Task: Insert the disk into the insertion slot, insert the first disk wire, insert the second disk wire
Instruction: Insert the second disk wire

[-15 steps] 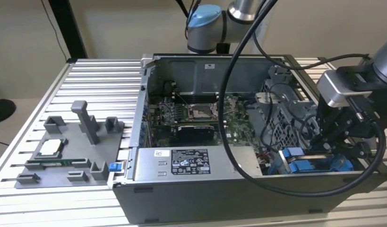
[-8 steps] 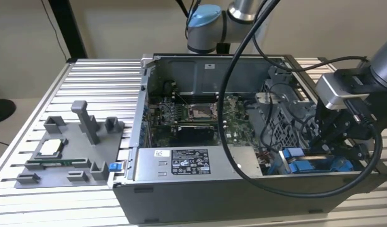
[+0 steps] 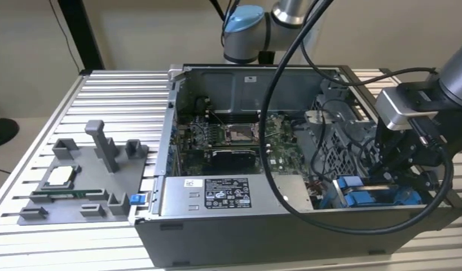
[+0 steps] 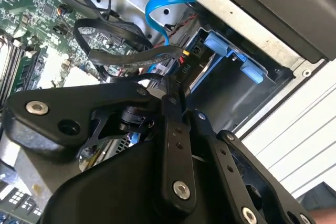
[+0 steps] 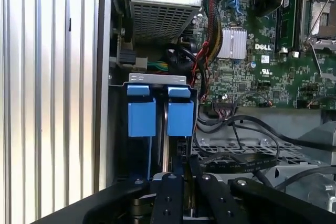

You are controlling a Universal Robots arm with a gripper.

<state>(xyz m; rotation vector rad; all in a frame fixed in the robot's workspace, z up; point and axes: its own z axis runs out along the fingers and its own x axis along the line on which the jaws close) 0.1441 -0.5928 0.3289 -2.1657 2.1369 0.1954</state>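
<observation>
Exterior view: I count one arm, its one gripper (image 3: 387, 172) sunk into the near corner of the open computer case (image 3: 238, 240) at the exterior view's right, over the blue rails of the insertion slot (image 3: 408, 197). The disk (image 3: 364, 199), judging by its blue carrier frame, appears to sit in that slot, though its metal body is hidden from me. One labelled power-supply box (image 3: 227, 195) lies beside it, and one grey fixture tray (image 3: 80, 186) rests well apart on the slatted table (image 3: 118, 90). The arm's own thick black cable (image 3: 272, 141) loops across the case, and I judge it could catch on the wall if the wrist swings. Second wrist view: the fingers (image 4: 170, 124) are drawn together at the tip, right against one flat black wire (image 4: 131, 56); I cannot tell whether they pinch it. One blue ribbon cable (image 4: 157, 9) arcs behind, and two blue tabs (image 4: 226, 45) line the slot. A plug driven in tilted could bend its contacts. First wrist view: two blue tabs (image 5: 142, 119) stand side by side in the slot (image 5: 157, 78), with loose black wires (image 5: 236, 129) just beside the linkages, close enough, to my eye, to snag.
</observation>
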